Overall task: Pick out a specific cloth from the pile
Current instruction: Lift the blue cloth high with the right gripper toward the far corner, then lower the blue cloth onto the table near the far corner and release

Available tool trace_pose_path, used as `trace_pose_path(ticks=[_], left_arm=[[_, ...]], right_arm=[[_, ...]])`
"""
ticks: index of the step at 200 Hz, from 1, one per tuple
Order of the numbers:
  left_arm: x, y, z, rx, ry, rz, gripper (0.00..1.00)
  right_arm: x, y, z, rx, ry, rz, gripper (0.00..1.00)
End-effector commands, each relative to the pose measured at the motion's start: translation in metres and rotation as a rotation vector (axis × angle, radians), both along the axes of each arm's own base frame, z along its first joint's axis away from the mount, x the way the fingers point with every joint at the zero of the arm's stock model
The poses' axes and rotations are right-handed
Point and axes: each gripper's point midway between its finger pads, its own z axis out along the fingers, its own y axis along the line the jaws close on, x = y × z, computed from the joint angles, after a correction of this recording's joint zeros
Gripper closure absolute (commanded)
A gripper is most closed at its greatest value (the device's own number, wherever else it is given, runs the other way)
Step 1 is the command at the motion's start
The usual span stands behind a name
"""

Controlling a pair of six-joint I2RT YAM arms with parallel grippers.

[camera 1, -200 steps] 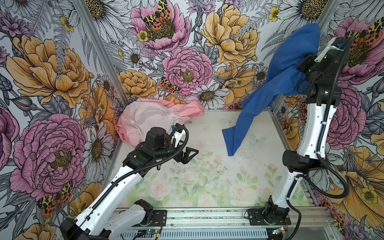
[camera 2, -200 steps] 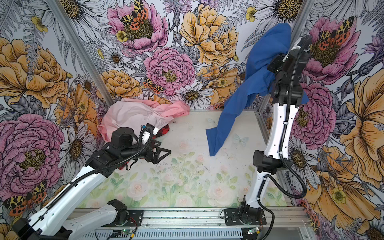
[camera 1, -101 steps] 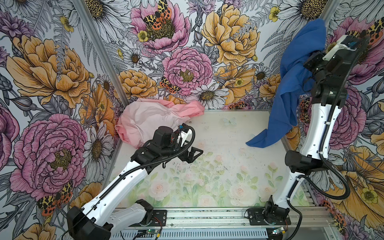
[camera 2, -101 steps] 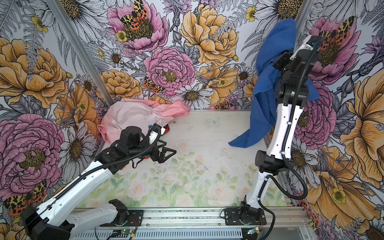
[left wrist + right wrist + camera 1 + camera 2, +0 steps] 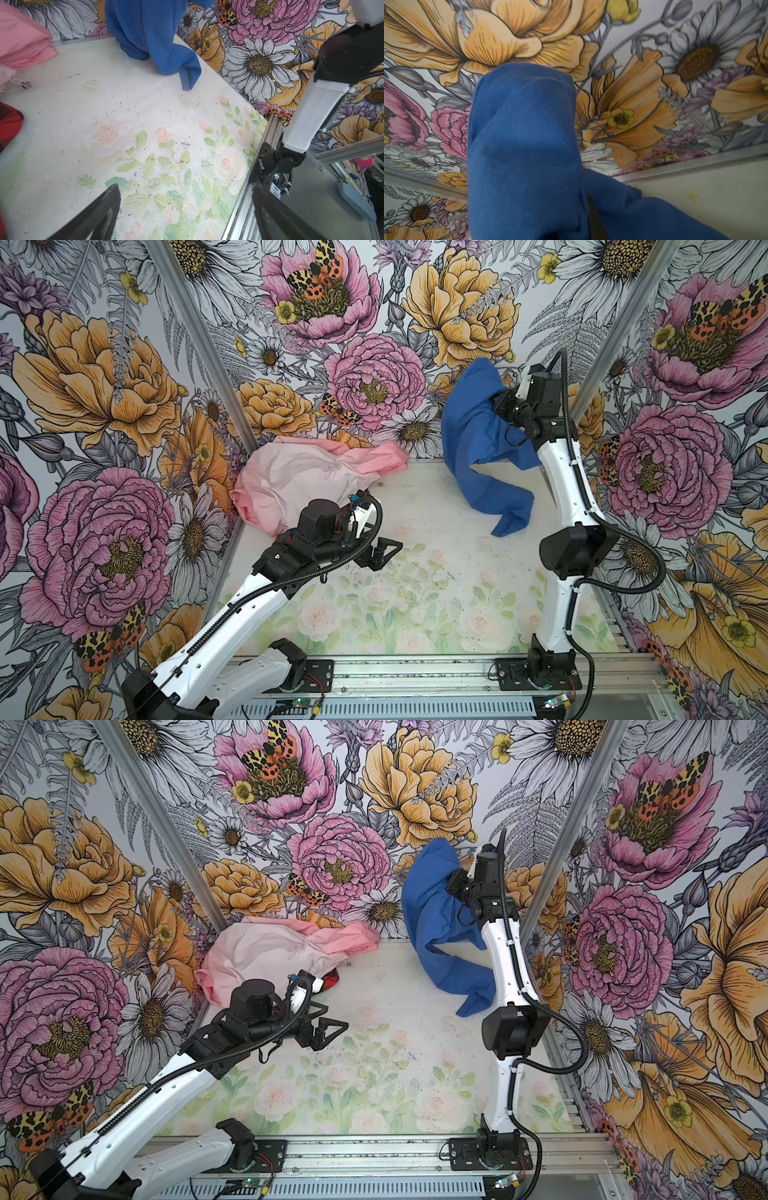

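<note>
Looking down in both top views, we see the right claw (image 5: 496,406) closed narrow on the blue cloth (image 5: 473,439), raised near the back wall (image 5: 374,323) on the right side. The cloth hangs from that grip in loose folds, and its lower end lies on the desk (image 5: 415,597) just beside the right arm (image 5: 561,481). The pile (image 5: 332,464) sits in the back left corner, well apart from the blue cloth. It is mostly a big pink cloth (image 5: 286,485), and in a top view a red-and-black checked cloth (image 5: 330,982) peeps out at its near edge. The left claw (image 5: 384,553) hangs over the desk just in front of the pile, spread wide and holding nothing.

From the left wrist, we see 2 dark fingers (image 5: 99,214) far apart with only bare desk (image 5: 124,104) between them. Beyond them the blue cloth (image 5: 149,31) reaches down to the desk, its folded tip touching the surface near the side wall. The pink cloth (image 5: 20,41) and a corner of the checked cloth (image 5: 10,124) show at 1 edge.

From the right wrist, the blue cloth (image 5: 525,145) fills the middle, draped over the claw. Only a dark sliver of 1 finger (image 5: 593,218) shows among the folds.
</note>
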Motion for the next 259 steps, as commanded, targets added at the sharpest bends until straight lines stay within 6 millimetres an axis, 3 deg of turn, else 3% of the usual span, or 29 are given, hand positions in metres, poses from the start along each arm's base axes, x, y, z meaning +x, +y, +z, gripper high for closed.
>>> trace_pose_path(ticks=[1, 28, 43, 69, 83, 98, 139, 167, 191, 232, 259], left_arm=[[0.004, 0.004, -0.004, 0.006, -0.005, 0.034, 0.01], [0.006, 0.003, -0.011, 0.022, 0.005, 0.034, 0.01], [0.007, 0.001, -0.011, 0.024, 0.006, 0.03, 0.01], [0.008, 0.0, -0.013, 0.032, 0.002, 0.023, 0.01], [0.01, -0.001, -0.014, 0.036, 0.001, 0.021, 0.01], [0.01, -0.002, -0.015, 0.038, 0.008, 0.018, 0.01], [0.005, -0.003, -0.014, 0.031, 0.006, 0.026, 0.01], [0.002, 0.001, -0.013, 0.02, 0.006, 0.041, 0.01], [-0.003, 0.005, -0.012, 0.009, 0.006, 0.053, 0.01], [-0.008, 0.012, -0.012, 0.003, 0.013, 0.073, 0.01], [-0.01, 0.013, -0.013, 0.001, 0.021, 0.075, 0.01]], right_arm=[[-0.052, -0.028, 0.083, 0.026, -0.181, -0.121, 1.0], [-0.092, -0.063, 0.052, -0.014, -0.095, -0.249, 1.0], [-0.115, -0.087, 0.02, -0.016, -0.023, -0.304, 1.0], [-0.138, -0.11, -0.033, -0.081, 0.118, -0.312, 1.0], [-0.142, -0.118, -0.06, -0.122, 0.181, -0.316, 1.0], [-0.144, -0.127, -0.075, -0.174, 0.215, -0.344, 1.0], [-0.12, -0.141, -0.079, -0.314, 0.24, -0.389, 1.0], [-0.091, -0.129, -0.083, -0.449, 0.279, -0.379, 1.0], [-0.063, -0.094, -0.101, -0.468, 0.292, -0.312, 1.0], [-0.039, -0.038, -0.156, -0.469, 0.366, -0.233, 1.0], [-0.032, -0.025, -0.203, -0.369, 0.425, -0.188, 1.0]])
